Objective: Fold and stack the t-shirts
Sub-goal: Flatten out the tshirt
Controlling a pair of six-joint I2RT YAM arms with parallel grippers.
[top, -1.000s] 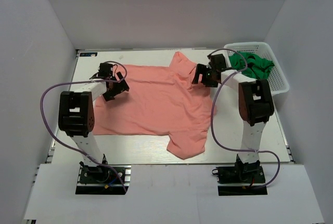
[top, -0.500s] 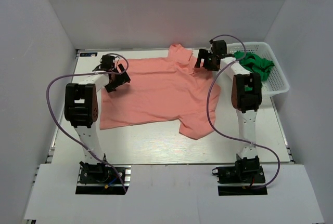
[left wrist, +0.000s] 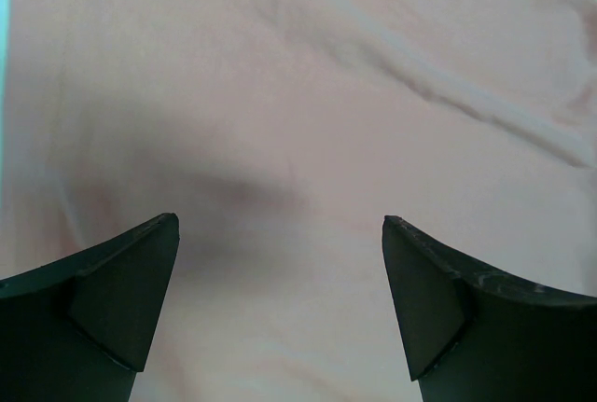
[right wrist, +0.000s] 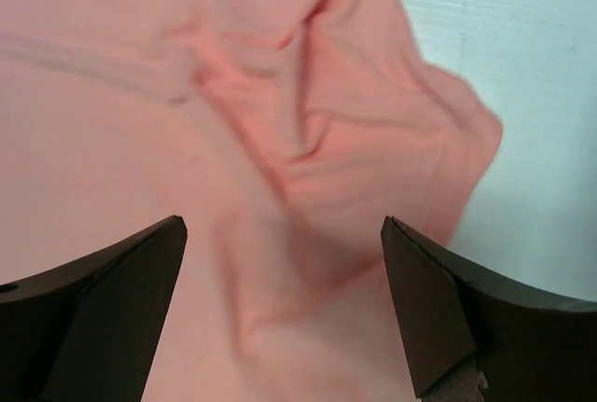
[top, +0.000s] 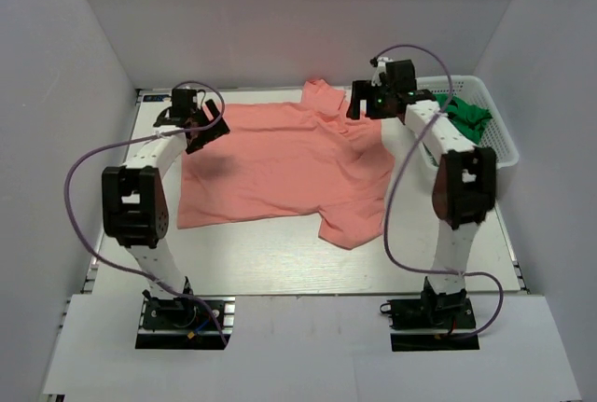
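A salmon-pink t-shirt (top: 280, 164) lies spread on the table, one sleeve toward the back (top: 322, 96) and one toward the front (top: 353, 227). A bright green garment (top: 466, 117) sits bunched in the white basket at the right. My left gripper (top: 207, 129) hovers open over the shirt's far left corner; pink cloth (left wrist: 280, 141) fills its wrist view, with nothing between the jaws. My right gripper (top: 366, 106) hangs open above the back sleeve; its wrist view shows wrinkled pink cloth (right wrist: 317, 150) and bare table beside it.
The white lattice basket (top: 504, 145) stands at the table's right edge. White walls close in the table on three sides. Purple cables loop off both arms. Bare table (top: 252, 253) shows in front of the shirt.
Both arms have reached farther back and lifted, the shirt has been drawn toward the back of the table, and its lower edge now lies farther from the arm bases. Both grippers stay open.
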